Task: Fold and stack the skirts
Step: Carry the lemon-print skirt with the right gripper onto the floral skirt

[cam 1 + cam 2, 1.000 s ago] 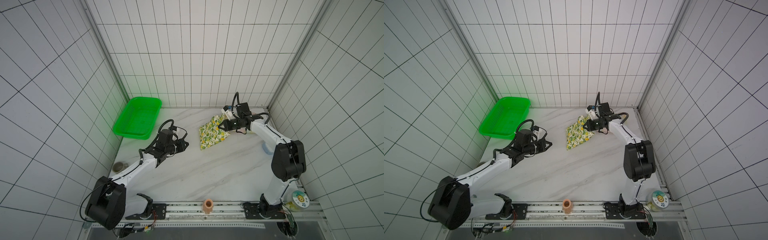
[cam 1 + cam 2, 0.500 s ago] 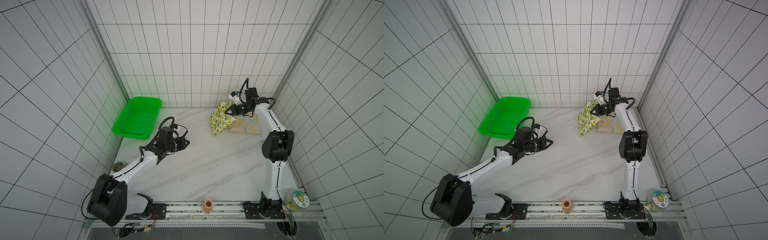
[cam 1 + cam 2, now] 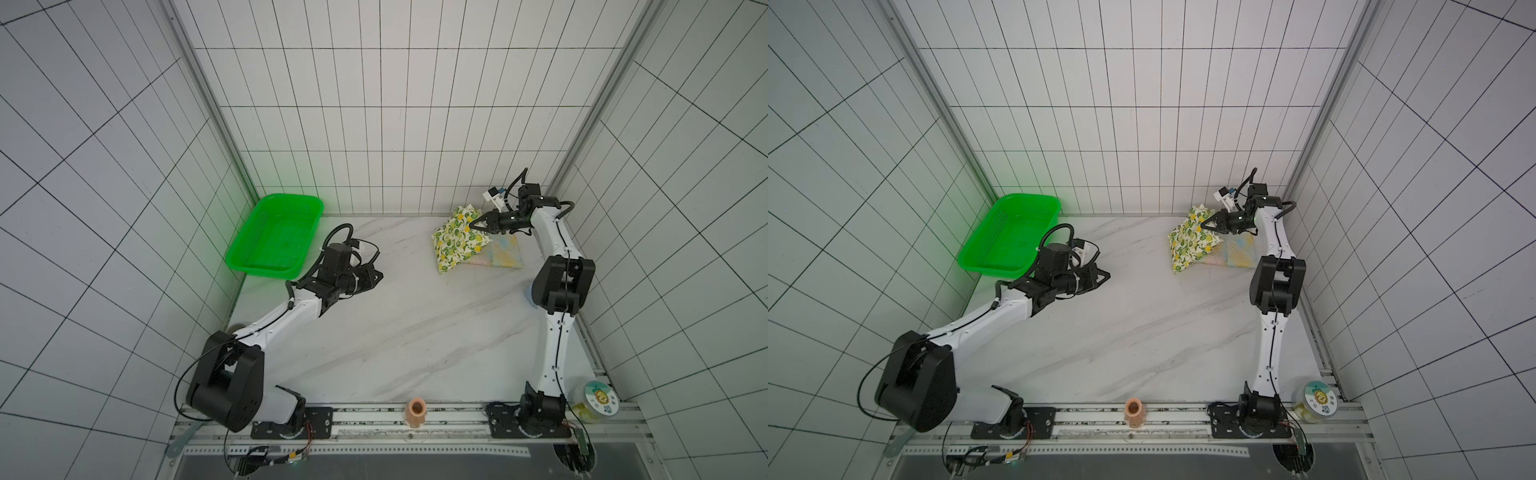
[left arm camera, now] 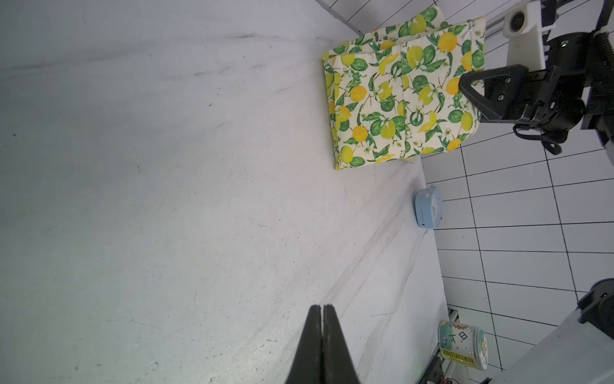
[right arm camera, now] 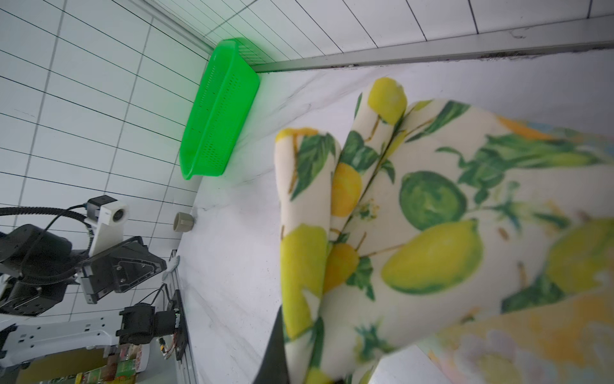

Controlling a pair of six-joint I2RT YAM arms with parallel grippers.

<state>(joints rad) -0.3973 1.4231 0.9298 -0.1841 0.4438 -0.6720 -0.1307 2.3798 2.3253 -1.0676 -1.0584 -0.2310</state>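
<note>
Two skirts meet at the far right corner of the marble table [image 3: 395,332]: the right gripper [image 3: 473,225], pinched on the folded cream lemon-print skirt [image 3: 454,243], sets it atop the pastel yellow-blue skirt [image 3: 503,258]. Release likely follows; the left gripper [image 3: 376,276] sits closed, empty.

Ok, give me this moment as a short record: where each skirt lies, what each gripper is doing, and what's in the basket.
lemon skirt: folded in layers at the far right of the table, overlapping the pastel skirt, one edge pinched and raised
pastel skirt: flat on the table, partly under the lemon skirt
right gripper: shut on the lemon skirt
left gripper: shut, holding nothing, over bare table
green basket: far left corner, nothing in it
stack: skirts overlap, edges not aligned
</note>
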